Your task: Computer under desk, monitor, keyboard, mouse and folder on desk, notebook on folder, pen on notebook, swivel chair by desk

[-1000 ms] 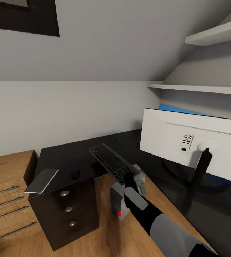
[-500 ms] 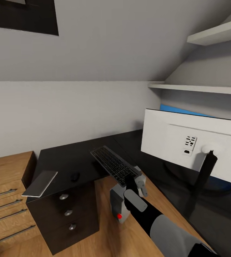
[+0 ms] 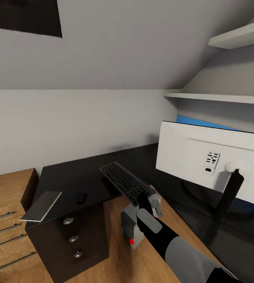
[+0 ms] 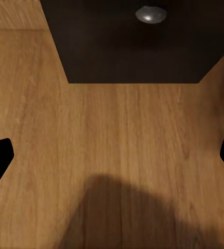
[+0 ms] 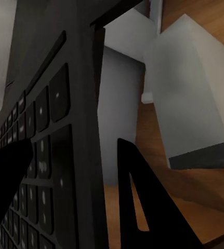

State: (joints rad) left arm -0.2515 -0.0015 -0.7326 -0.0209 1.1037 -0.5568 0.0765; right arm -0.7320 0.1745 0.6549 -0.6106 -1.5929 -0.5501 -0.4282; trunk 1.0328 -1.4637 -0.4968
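My right gripper (image 3: 145, 195) (image 5: 75, 148) is shut on the near end of the dark keyboard (image 3: 125, 181) (image 5: 44, 155). The keyboard's far end lies over the glossy black desk (image 3: 70, 175) and its near end juts past the desk's inner edge. The monitor (image 3: 209, 161) stands on the desk at right, white back toward me. A small black mouse (image 3: 81, 197) lies near the drawer side. The grey notebook (image 3: 41, 205) overhangs the desk's left corner. The computer (image 3: 129, 228) (image 5: 195, 93) stands on the floor below the keyboard. My left gripper (image 4: 112, 155) is open above bare floor. Folder, pen and swivel chair are out of view.
The dark drawer unit (image 3: 74, 239) (image 4: 132, 46) with round knobs stands under the desk's left end. A light wooden drawer chest (image 3: 5, 204) sits left of it. White shelves (image 3: 221, 96) hang above the monitor, and something blue (image 3: 197, 122) shows behind it.
The whole view has shifted slightly, so the camera moved. My right gripper still holds the keyboard in about the same place over the desk's edge.
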